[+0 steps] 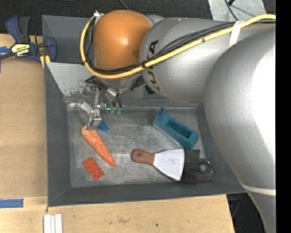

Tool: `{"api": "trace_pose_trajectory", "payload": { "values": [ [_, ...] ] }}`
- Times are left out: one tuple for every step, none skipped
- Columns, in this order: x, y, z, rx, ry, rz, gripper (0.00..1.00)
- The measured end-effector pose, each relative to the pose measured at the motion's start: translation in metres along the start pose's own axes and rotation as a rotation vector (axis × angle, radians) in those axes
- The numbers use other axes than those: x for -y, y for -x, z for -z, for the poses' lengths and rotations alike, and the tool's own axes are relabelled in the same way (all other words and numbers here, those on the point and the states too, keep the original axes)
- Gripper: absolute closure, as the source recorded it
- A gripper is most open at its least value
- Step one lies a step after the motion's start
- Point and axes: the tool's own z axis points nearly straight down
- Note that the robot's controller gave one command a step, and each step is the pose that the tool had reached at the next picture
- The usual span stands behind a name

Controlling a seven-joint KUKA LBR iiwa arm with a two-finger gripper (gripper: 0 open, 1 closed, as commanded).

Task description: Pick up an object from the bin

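Just under my gripper (95,114) lies the top end of an orange carrot (98,146), a blue piece (103,126) beside it; whether the gripper is spread or closed I cannot tell. I judge this the approach: next, a descent centred on the carrot.

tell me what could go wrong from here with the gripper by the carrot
The gripper sits at the upper tip of the carrot, beside a small blue piece; it could catch the wrong one or both. The carrot tapers and lies slanted, so a hold near its end may slip.
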Motion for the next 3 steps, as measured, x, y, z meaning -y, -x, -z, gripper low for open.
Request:
{"api": "trace_pose_trajectory", "payload": {
  "values": [
    [0.001,0.002,0.005,0.008,0.003,-0.002,0.0],
    [0.009,-0.017,-0.06,0.009,0.004,-0.152,0.0],
    [0.009,-0.009,-0.095,0.022,0.01,-0.289,0.0]
  ]
}}
